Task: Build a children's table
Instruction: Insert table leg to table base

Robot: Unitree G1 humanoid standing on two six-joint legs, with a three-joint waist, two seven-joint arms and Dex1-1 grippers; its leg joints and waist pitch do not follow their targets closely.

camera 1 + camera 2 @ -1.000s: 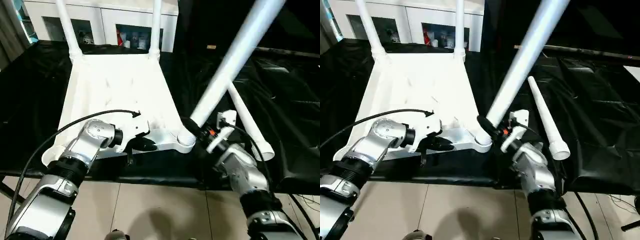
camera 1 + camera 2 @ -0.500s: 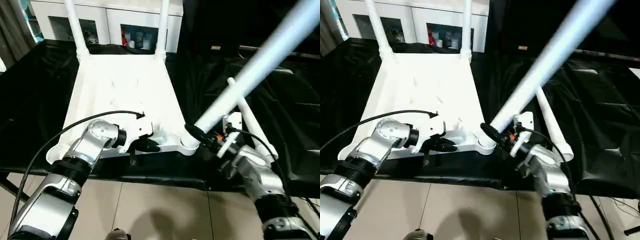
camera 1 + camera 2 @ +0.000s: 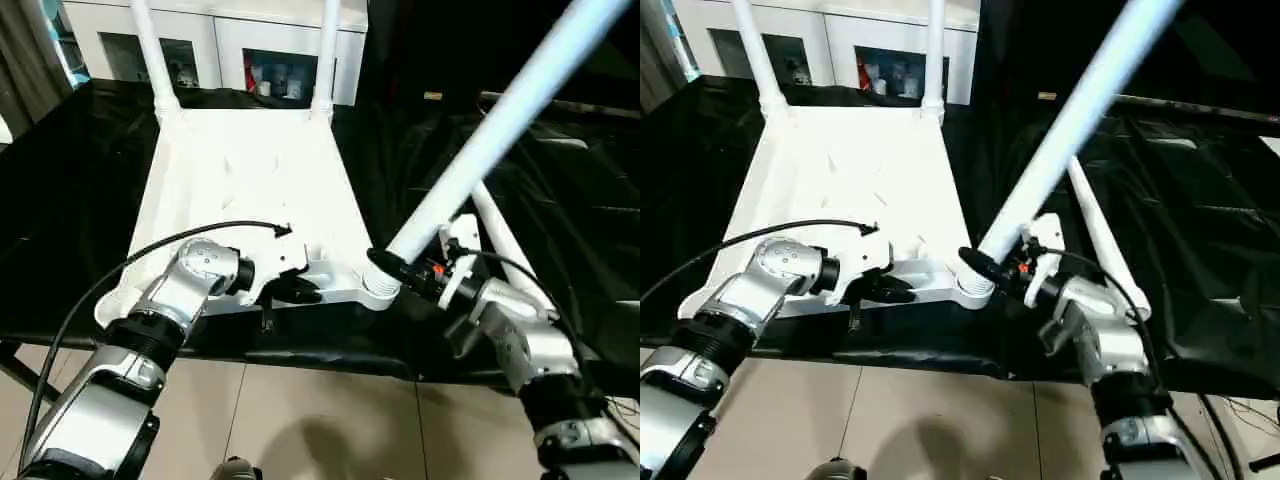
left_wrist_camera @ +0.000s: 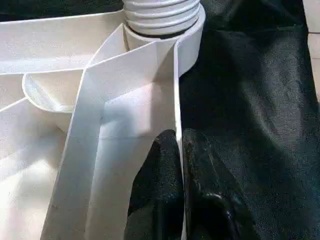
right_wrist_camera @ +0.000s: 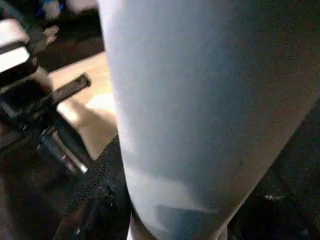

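The white tabletop lies underside up on the black-covered bench. Two legs stand upright in its far corner sockets. My left gripper is shut on the near rim, and the thin rim wall sits between its black fingers. My right gripper is shut on a third leg just above its lower end. That leg leans up and to the right. Its threaded end sits in the near right corner socket. A fourth leg lies loose on the cloth, right of the tabletop.
A white cabinet with glass doors stands behind the bench. Black cloth covers the bench all around the tabletop. The bench's front edge runs just below both grippers, with tiled floor beneath.
The held leg tipped lower to the right, then swung back steeper, its foot staying at the near right socket. My left gripper kept its hold on the rim. The camera shifted slightly.
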